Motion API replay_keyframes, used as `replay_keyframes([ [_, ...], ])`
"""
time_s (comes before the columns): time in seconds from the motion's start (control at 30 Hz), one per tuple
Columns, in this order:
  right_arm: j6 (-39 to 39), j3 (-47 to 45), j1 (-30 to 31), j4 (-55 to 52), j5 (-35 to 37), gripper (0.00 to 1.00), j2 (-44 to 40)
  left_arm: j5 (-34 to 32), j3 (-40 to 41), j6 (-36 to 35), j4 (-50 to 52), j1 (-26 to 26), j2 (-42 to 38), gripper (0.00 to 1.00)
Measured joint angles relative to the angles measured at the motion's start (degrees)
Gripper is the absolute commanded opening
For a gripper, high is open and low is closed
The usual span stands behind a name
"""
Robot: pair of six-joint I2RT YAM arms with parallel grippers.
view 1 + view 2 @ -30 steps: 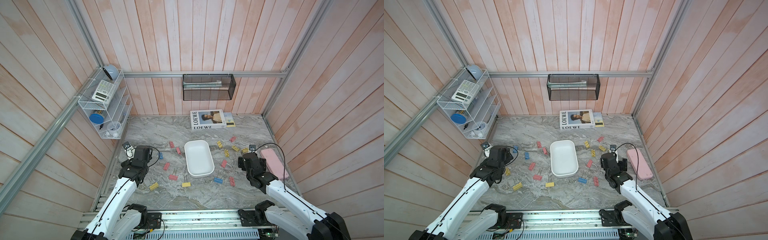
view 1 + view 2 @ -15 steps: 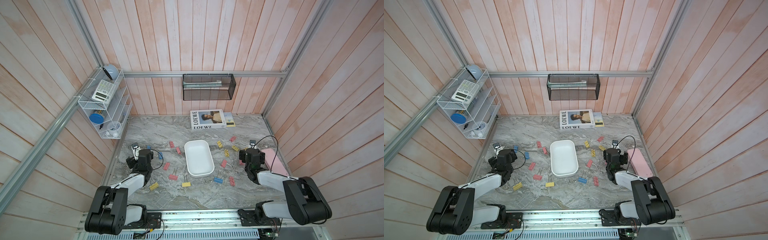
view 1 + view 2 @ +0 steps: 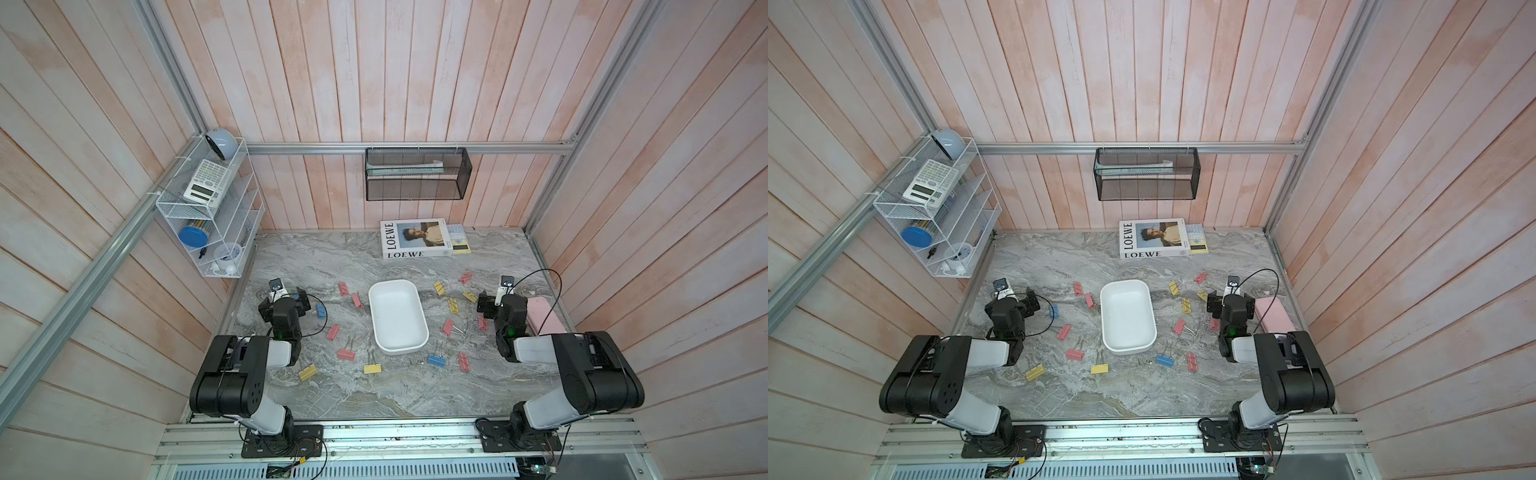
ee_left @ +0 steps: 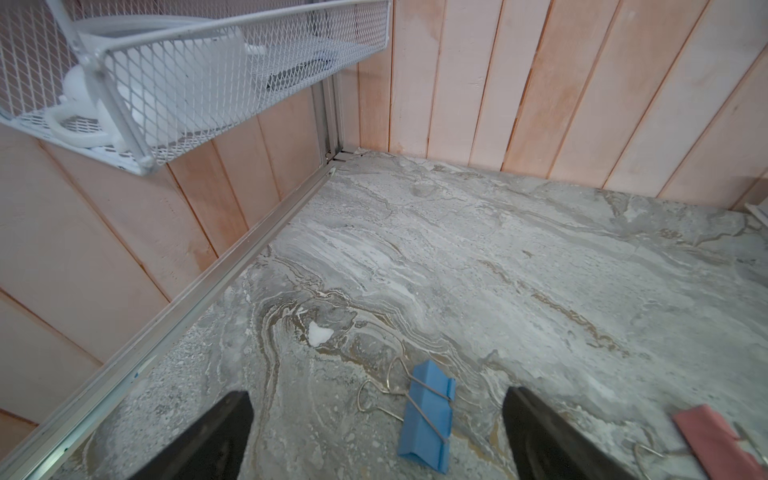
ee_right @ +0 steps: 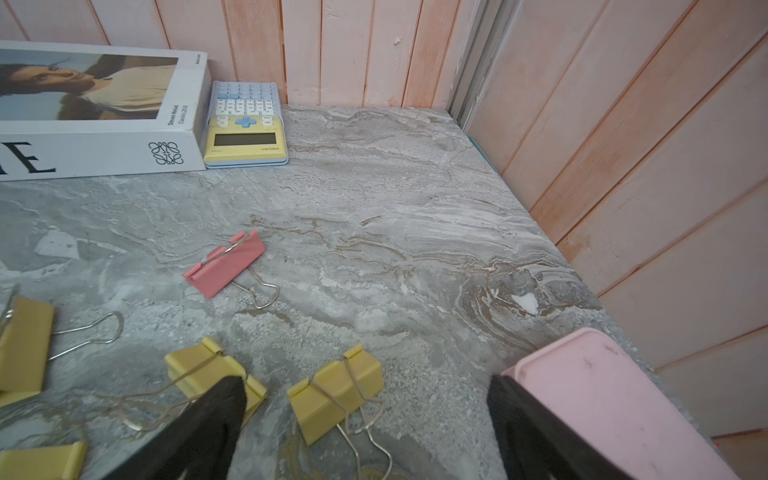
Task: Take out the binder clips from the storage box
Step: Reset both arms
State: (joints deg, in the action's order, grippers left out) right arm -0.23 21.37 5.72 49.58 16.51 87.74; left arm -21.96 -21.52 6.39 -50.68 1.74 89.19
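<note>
While a second ago they stretched long and low from the front rail [image 3: 395, 436], the left arm [image 3: 232, 374] and right arm [image 3: 590, 370] now stand folded, with their black elbows raised toward the camera in both top views. Nothing on the marble table [image 3: 374, 395] has shifted in that time.

The binder clips [image 3: 345, 354] lie scattered on the stone, the nearest row pink, yellow and blue. Every clip in view is on the table, outside the storage box.

Farther in, the left gripper [image 4: 376, 399] hangs low with its fingers spread wide, pinching nothing. A blue clip [image 4: 428, 415] lies flat on the table just ahead of the gap between them.

The right gripper [image 5: 365, 386] is likewise spread and holds nothing. A yellow clip [image 5: 336, 390] lies on the table between its fingers, and the pink case [image 5: 602, 399] lies just beside the outer finger.

Between the two grippers, the storage box [image 3: 397, 320] sits flat at mid-table, where it was, showing its bare white floor.

Beyond it, a pink clip [image 5: 226, 268] lies apart from the rest. At the back wall a book [image 3: 415, 239] lies flat with a calculator [image 5: 245, 124] touching its side. Above them a mesh basket [image 3: 417, 174] hangs on the wall, and a wire shelf [image 3: 208, 216] hangs in the far left corner.
</note>
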Motion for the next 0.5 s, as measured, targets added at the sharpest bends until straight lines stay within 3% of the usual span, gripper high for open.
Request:
replay_keyframes([
  [0.5,0.0,0.0,-0.2,1.03,-1.25,0.98,0.0,1.16,0.0,-0.79,-1.73,-0.04,0.0,1.0],
])
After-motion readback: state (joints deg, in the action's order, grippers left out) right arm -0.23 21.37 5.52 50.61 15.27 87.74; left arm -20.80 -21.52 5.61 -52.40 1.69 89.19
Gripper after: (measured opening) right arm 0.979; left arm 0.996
